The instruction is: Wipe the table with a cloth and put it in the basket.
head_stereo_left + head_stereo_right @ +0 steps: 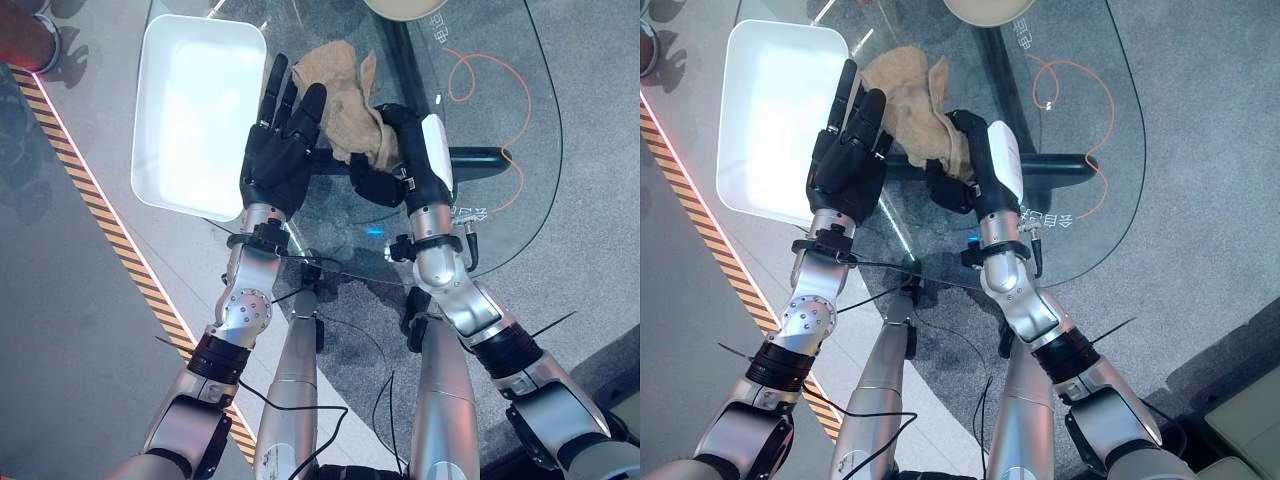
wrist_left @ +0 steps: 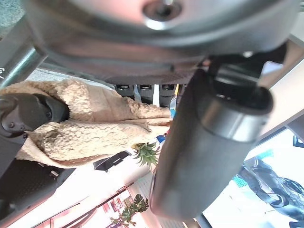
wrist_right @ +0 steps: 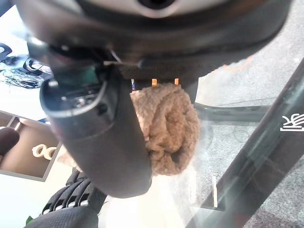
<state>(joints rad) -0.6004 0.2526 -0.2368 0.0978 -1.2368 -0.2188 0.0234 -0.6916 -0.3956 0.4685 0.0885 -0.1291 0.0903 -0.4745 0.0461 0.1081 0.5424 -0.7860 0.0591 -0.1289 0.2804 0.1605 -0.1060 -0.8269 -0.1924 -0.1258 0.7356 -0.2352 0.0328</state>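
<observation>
While the right hand (image 1: pixel 400 165) curls its fingers (image 1: pixel 392 117) round one end of the tan cloth (image 1: pixel 340 95), the rest of that cloth hangs crumpled from the hand, above the glass table (image 1: pixel 500 120). From the right wrist view the cloth (image 3: pixel 168 128) bulges out as a thick roll just past the hand's dark bulk, so the grip looks firm. The back of the hand carries a white cover (image 1: pixel 1004 158).

Just beside it, the left hand (image 1: pixel 282 140) is held flat with its fingers (image 1: pixel 272 90) straight and slightly spread, holding nothing. Its fingertips reach the near edge of the cloth, though I cannot tell whether they actually touch it. It hovers over the border between the table and a white tray (image 1: pixel 175 110), which sits on the robot's left side, with its long edge close to the left hand. The tray holds nothing that I can see.

Under the glass a dark bar (image 1: pixel 490 158) runs across, and an orange cable (image 1: pixel 480 85) loops on the grey floor beneath. A pale round object (image 1: pixel 410 8) peeks in at the far edge of the table. Along the floor on the left runs a strip of yellow and black striped tape (image 1: pixel 120 240).
</observation>
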